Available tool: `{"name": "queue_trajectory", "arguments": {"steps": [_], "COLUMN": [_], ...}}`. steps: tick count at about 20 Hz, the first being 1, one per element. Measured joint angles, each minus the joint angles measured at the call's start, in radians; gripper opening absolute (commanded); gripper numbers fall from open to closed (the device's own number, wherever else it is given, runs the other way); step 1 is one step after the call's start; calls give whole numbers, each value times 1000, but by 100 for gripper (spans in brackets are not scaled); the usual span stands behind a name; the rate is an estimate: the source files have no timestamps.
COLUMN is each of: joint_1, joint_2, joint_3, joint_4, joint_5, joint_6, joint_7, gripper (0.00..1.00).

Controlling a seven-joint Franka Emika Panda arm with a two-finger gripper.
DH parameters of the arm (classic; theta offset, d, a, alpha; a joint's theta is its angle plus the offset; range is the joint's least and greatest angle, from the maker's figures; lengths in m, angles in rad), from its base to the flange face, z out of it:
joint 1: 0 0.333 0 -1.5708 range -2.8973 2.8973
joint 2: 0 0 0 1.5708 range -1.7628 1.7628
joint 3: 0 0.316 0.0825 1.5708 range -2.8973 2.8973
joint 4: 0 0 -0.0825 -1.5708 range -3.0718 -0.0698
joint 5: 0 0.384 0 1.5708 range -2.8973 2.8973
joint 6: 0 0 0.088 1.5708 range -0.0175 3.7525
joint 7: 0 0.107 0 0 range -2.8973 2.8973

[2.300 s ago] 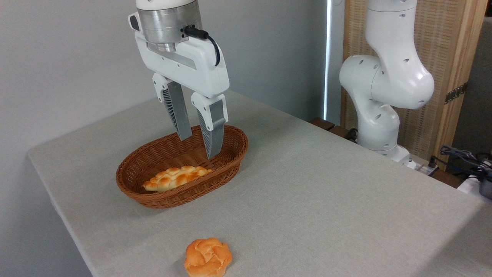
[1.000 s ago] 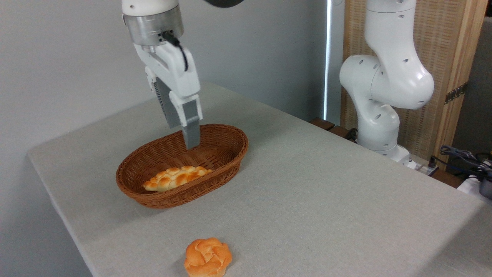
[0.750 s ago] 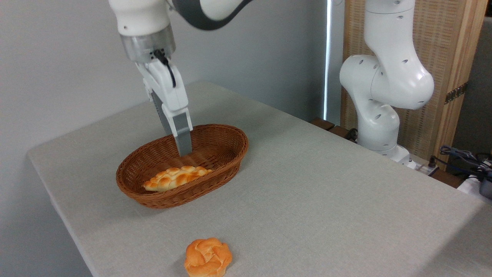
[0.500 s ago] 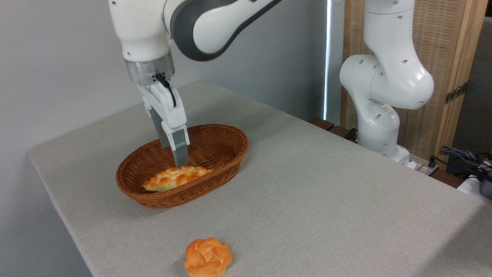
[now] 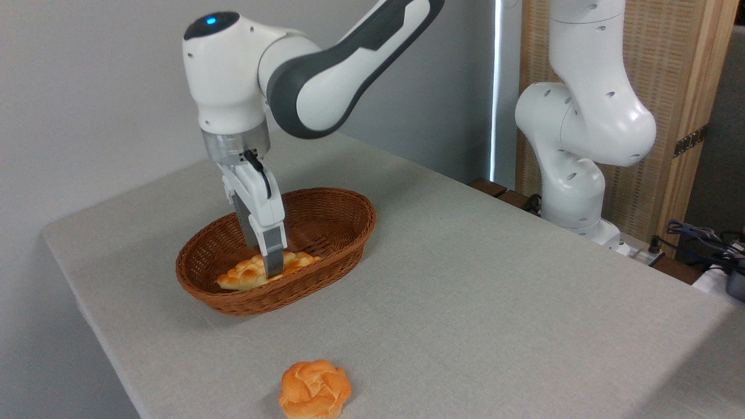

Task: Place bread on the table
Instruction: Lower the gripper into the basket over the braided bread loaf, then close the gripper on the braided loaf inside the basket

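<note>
The bread [image 5: 240, 277], a braided golden loaf, lies in the front half of the brown wicker basket [image 5: 273, 298] on the grey table [image 5: 477, 302]. My gripper [image 5: 265, 262] points straight down into the basket and is seen edge-on. Its near finger [image 5: 271, 256] stands in front of the loaf's middle, and the far finger sits behind the loaf, mostly hidden. The jaws look spread across the loaf's width, so the gripper is open, with its tips down at the level of the bread.
A small round knotted orange bun [image 5: 315, 389] lies near the table's front edge. The arm's white base [image 5: 582, 145] stands past the table's far right side, with cables [image 5: 698, 238] beside it. The wall runs along the left.
The gripper has turned edge-on, shifted left and come down from above the basket's far rim until its fingers straddle the loaf. The bread and the bun have not moved.
</note>
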State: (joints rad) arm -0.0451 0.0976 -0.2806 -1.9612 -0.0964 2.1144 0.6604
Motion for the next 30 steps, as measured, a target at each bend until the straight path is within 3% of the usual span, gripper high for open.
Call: {"name": "queue_trajectory", "arguments": {"steps": [12,28,29,30], "joint_1": [-4,-10,-10,-11], "joint_2": [7,11,11,12], "joint_3": [-14,-23,-27,-29], "joint_4": [-9,-14,-15,-16], "joint_5": [30,162,164,165], "joint_6": [16,16,16,16], "joint_7": [0,82,82,82], "gripper": [100,99,94,77]}}
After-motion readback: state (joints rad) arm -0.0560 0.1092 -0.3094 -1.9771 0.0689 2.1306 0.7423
